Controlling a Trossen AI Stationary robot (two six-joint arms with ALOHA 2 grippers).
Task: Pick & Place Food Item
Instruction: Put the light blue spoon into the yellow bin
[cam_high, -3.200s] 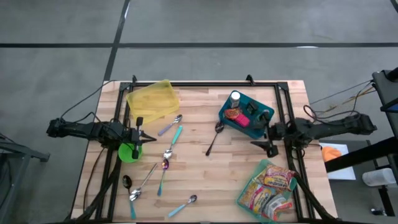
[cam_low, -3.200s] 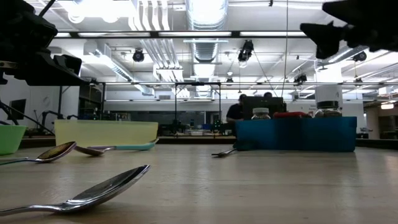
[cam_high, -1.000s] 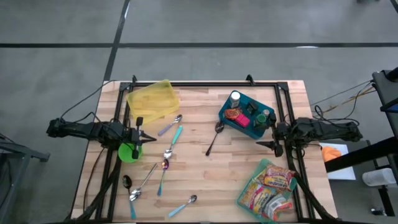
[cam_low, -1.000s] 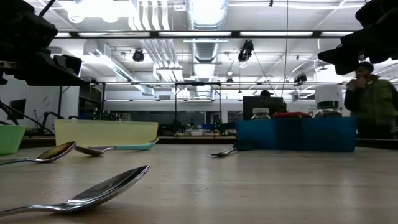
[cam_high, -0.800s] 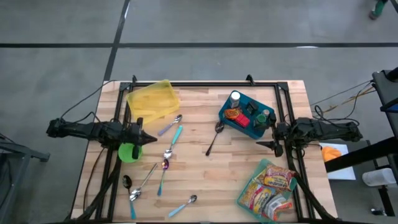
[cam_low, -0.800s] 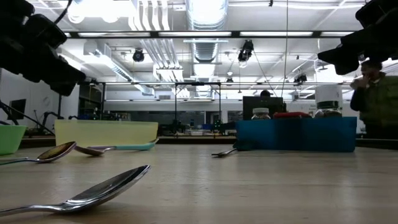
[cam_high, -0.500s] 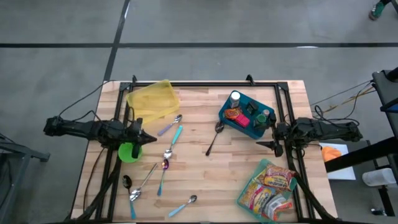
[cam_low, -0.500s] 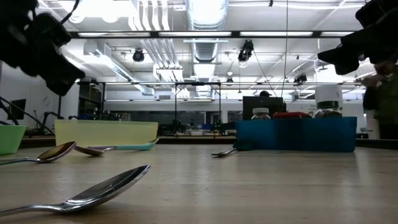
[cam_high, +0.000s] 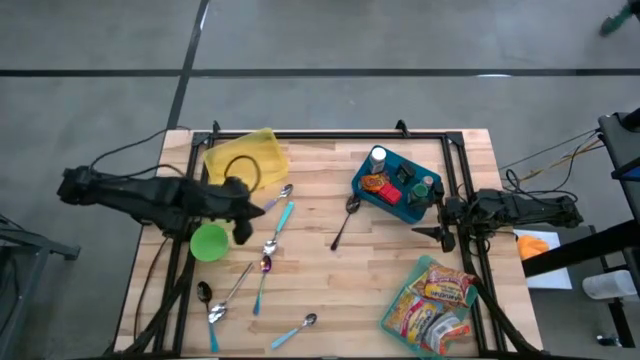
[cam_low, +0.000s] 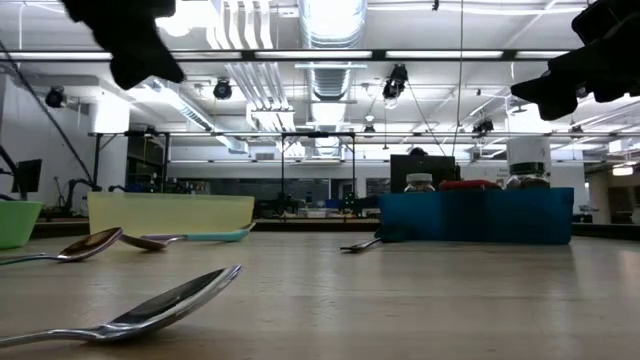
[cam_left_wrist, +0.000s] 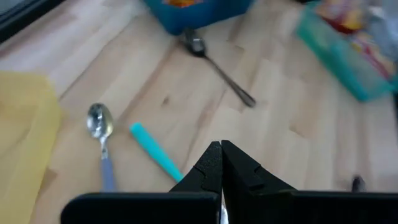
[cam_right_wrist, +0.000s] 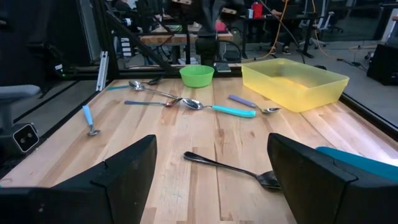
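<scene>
Small jars and a red-orange food item (cam_high: 377, 184) stand in a blue bin (cam_high: 396, 186) at the table's far right. At the near right, a teal bin (cam_high: 433, 304) holds bright snack packets. My left gripper (cam_high: 262, 208) hovers shut and empty above the spoons left of the table's middle, next to the yellow tray (cam_high: 245, 160); its wrist view shows the closed fingertips (cam_left_wrist: 221, 155) over a teal-handled spoon (cam_left_wrist: 155, 158). My right gripper (cam_high: 428, 236) waits open at the right edge, beside the blue bin, its fingers wide apart (cam_right_wrist: 211, 168).
Several spoons (cam_high: 268, 245) lie scattered over the left and near parts of the table. One dark spoon (cam_high: 345, 222) rests beside the blue bin. A green bowl (cam_high: 209, 241) stands at the left edge. Bare wood shows in the middle.
My left gripper has risen from beside the green bowl and swung toward the table's middle, rolling as it went; it stays shut. In the low view it has climbed to the top of the picture. A person behind the table has walked out of the low view.
</scene>
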